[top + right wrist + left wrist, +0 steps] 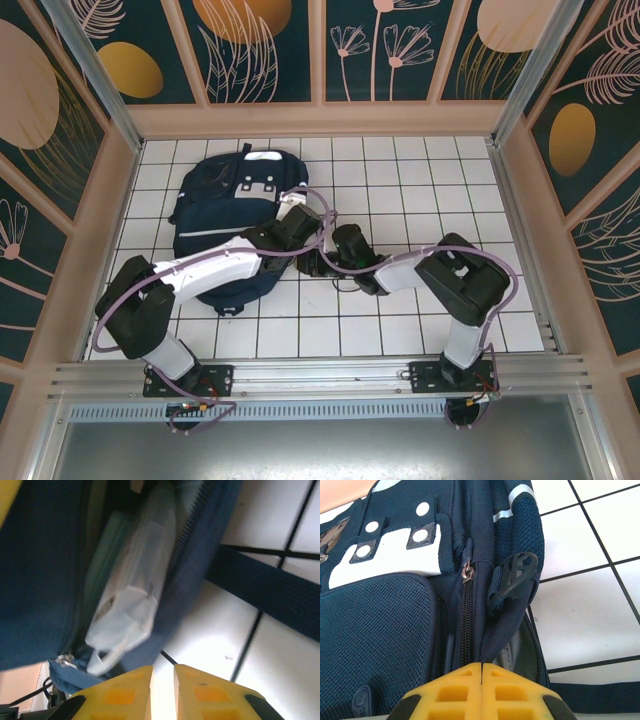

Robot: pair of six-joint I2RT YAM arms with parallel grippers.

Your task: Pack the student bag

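Observation:
The student bag (pixel 215 215), a navy backpack with white patches, lies on the white tiled table at the left. My left gripper (pixel 481 666) is at the bag's right side and is shut, its yellow fingers pinching a fold of navy fabric beside the closed zip (pixel 466 625). A zip pull (pixel 468 572) and a black plastic buckle (pixel 515 575) sit just beyond the fold. My right gripper (pixel 163 669) hovers over bare tile next to the bag's open edge (pixel 200 560), its jaws slightly apart with nothing between them. Inside the opening lie a white plastic packet (pixel 135 590) and something teal (pixel 107 550).
A dark bag strap (pixel 270 590) lies across the tiles to the right of the opening. Both arms meet near the table's middle (pixel 320 250). Patterned walls (pixel 320 50) enclose the table on three sides, with open tiles at the right (pixel 450 190).

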